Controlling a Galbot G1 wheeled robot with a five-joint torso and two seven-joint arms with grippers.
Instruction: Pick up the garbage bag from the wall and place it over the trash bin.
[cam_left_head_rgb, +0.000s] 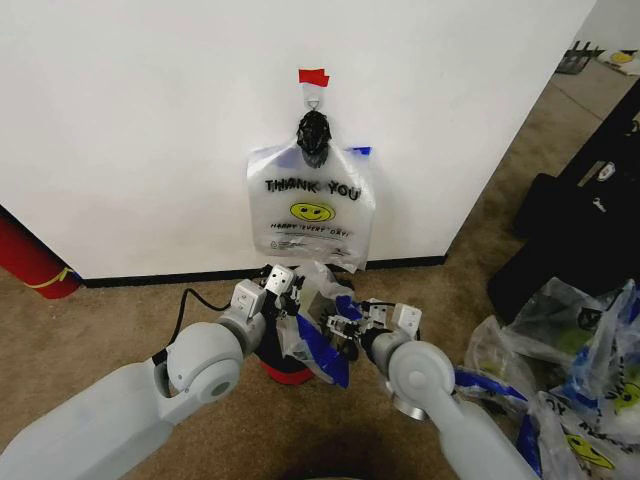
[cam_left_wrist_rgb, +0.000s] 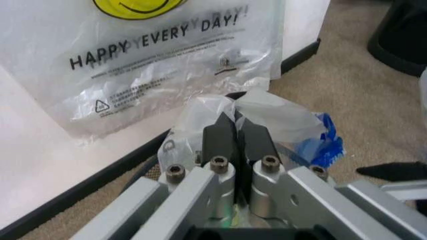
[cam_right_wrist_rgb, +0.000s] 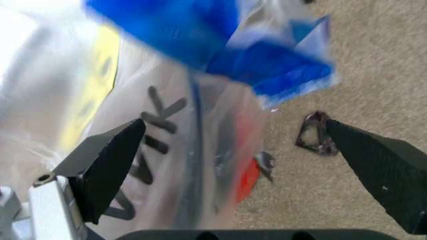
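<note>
One garbage bag (cam_left_head_rgb: 318, 330), clear and crinkled with bright blue patches, is bunched between both grippers above the trash bin (cam_left_head_rgb: 283, 372). The left gripper (cam_left_head_rgb: 281, 287) has its black fingers (cam_left_wrist_rgb: 235, 138) pressed together, pinching a fold of the bag's plastic. The right gripper (cam_left_head_rgb: 345, 328) is just beside the bag, its fingers (cam_right_wrist_rgb: 107, 165) spread wide with the film lying between them. Beyond the grippers, a flat "THANK YOU" bag (cam_left_head_rgb: 312, 212) hangs from a hook (cam_left_head_rgb: 313, 99) on the wall (cam_left_head_rgb: 150, 130), under red tape (cam_left_head_rgb: 313, 77)
</note>
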